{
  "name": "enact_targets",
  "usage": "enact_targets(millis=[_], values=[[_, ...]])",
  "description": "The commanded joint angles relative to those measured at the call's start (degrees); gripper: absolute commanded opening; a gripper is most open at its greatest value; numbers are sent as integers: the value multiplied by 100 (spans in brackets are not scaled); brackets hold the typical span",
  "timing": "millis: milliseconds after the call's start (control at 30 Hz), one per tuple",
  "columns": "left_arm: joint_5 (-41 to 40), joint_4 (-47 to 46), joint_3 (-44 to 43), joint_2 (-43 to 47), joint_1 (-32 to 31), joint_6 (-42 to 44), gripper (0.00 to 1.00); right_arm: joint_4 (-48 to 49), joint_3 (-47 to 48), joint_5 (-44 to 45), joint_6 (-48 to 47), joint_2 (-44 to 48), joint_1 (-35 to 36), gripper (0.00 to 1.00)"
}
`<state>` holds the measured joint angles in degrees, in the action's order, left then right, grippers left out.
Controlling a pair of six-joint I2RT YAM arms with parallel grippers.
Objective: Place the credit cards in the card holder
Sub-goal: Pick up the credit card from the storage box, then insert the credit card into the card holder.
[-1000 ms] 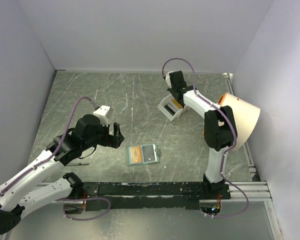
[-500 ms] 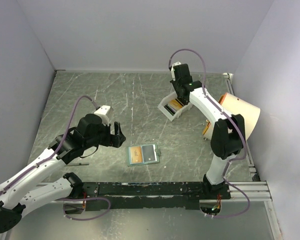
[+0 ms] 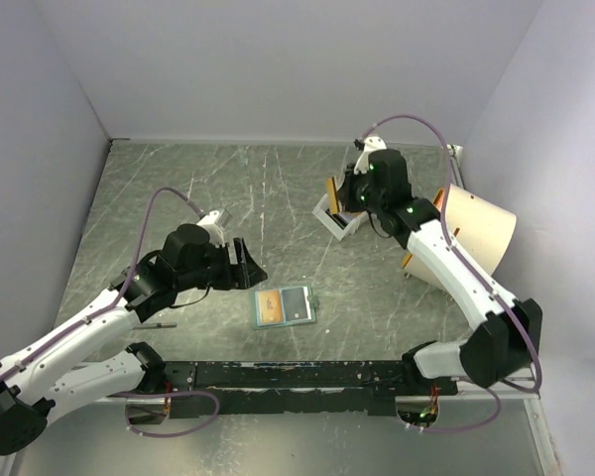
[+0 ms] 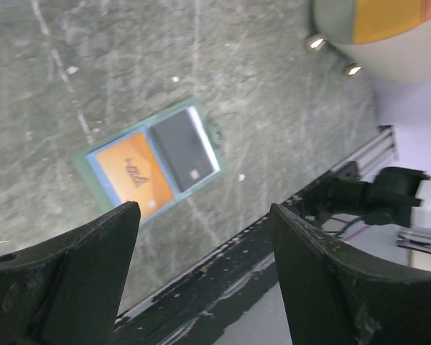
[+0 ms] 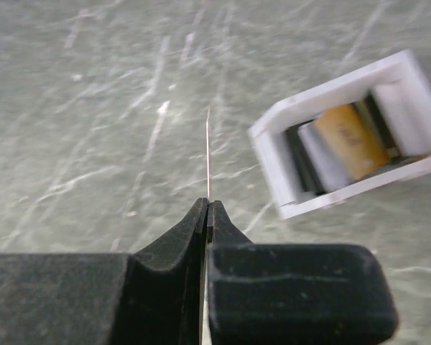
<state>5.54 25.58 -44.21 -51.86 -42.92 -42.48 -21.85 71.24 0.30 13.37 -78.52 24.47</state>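
Overhead, the right gripper (image 5: 207,205) pinches a gold card (image 3: 330,190) beside the white tray (image 3: 339,220); the left gripper (image 4: 203,212) hangs wide open, empty, near the unfolded card holder (image 3: 284,306).

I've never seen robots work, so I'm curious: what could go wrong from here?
The right tool pinches a card by one end only, so it could slip or twist. The open card holder lies loose; the open left tool near it might nudge it or shift the orange card and dark card on it.
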Motion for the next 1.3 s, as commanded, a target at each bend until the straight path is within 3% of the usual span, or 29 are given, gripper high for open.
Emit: enact_targets(millis=[0,167,433,600,767,933,1100,1267], values=[[643,-802,-106,159,-17,-732,83,947,-725,-1391,1307,680,74,0],[785,-1573,149,388,-17,-1348,78,2235,-1883,-2500,2674,1492,155,0],[527,-2024,169,508,-23,-1666,73,3616,-2793,-3695,3796,2031,583,0],[482,-2200,151,465,-23,-1696,72,4200,-3189,-4003,4252,2273,844,0],[538,-2636,343,525,-24,-1845,64,4526,-3363,-4175,4459,2222,1021,0],[694,-2967,509,621,-22,-1964,39,4390,-3380,-4124,4386,2119,1137,0],[576,-2722,567,792,-20,-1923,8,3918,-3367,-3873,4171,2032,1174,1],[303,-2044,494,832,-19,-1758,7,2640,-3106,-3274,3511,1970,1187,27]])
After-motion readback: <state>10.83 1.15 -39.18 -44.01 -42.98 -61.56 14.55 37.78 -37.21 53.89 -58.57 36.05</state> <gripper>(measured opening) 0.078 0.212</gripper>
